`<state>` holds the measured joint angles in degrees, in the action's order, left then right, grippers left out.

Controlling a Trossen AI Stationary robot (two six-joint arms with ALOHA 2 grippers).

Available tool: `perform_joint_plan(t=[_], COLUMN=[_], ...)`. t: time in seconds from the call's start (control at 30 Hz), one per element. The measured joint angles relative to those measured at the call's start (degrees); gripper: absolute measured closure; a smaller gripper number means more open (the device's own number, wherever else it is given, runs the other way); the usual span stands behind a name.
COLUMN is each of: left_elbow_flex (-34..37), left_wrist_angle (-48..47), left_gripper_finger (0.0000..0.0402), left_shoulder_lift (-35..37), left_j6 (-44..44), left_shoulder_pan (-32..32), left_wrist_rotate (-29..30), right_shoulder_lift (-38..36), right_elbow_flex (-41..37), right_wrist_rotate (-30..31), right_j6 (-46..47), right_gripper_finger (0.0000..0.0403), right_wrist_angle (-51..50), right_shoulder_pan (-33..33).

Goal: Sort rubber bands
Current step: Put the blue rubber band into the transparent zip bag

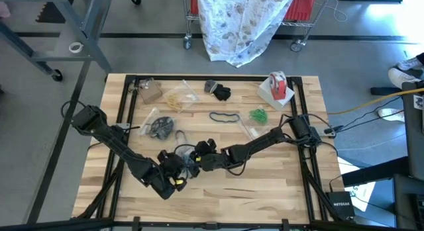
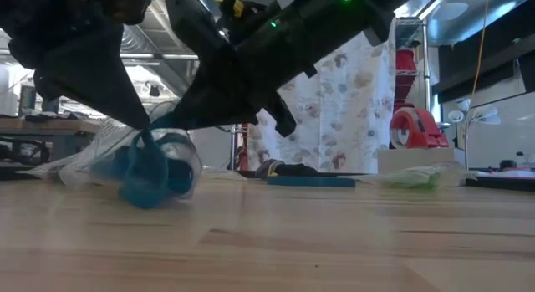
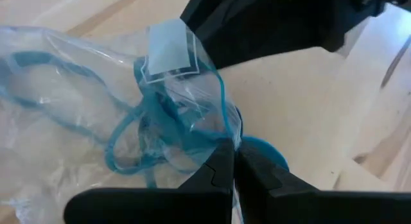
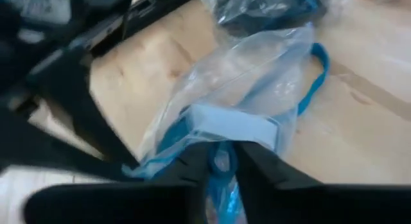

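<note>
Grippers are meeting near the middle of the table; left gripper [image 3: 232, 161], fingers pressed together, is pinching the clear plastic bag [image 3: 77, 121] of teal-blue rubber bands [image 3: 151, 131]; right gripper [image 4: 221, 161], slightly parted, is straddling its mouth.

Your wooden worktop [image 1: 265, 184] sits on grey floor [image 1: 152, 55], patterned cloth [image 1: 242, 22] draped over a wire cart [image 1: 306, 12], grey bench frame [image 1: 73, 26] at left

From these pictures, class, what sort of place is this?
Probably a robotics lab or workshop: a wooden table with two robot arms, a wire cart on a concrete floor, and cables trailing beside it.
</note>
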<state>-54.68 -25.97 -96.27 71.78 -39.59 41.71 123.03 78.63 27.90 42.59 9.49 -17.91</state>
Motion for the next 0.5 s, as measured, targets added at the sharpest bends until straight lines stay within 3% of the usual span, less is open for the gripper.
perform_joint_plan(t=[0.2, 0.37, 0.5], left_elbow_flex=[0.0, 0.0, 0.0], left_wrist_angle=[-0.4, -0.1, -0.3], left_gripper_finger=[0.0401, 0.0401, 0.0401], left_shoulder_lift=[0.0, 0.0, 0.0], left_j6=[-0.7, -1.3, -1.3], left_shoulder_pan=[-0.1, -0.5, -0.5], left_wrist_rotate=[-0.2, -0.2, -0.2], right_shoulder_lift=[-1.9, -3.0, -3.0], right_elbow_flex=[0.0, 0.0, 0.0], right_wrist_rotate=[-4.3, -9.1, -19.7], right_j6=[-8.5, -15.8, -14.4], right_gripper_finger=[0.0273, 0.0249, 0.0227], right_wrist_angle=[-2.4, -5.8, -7.6], right_shoulder_pan=[-0.1, -0.1, 0.0])
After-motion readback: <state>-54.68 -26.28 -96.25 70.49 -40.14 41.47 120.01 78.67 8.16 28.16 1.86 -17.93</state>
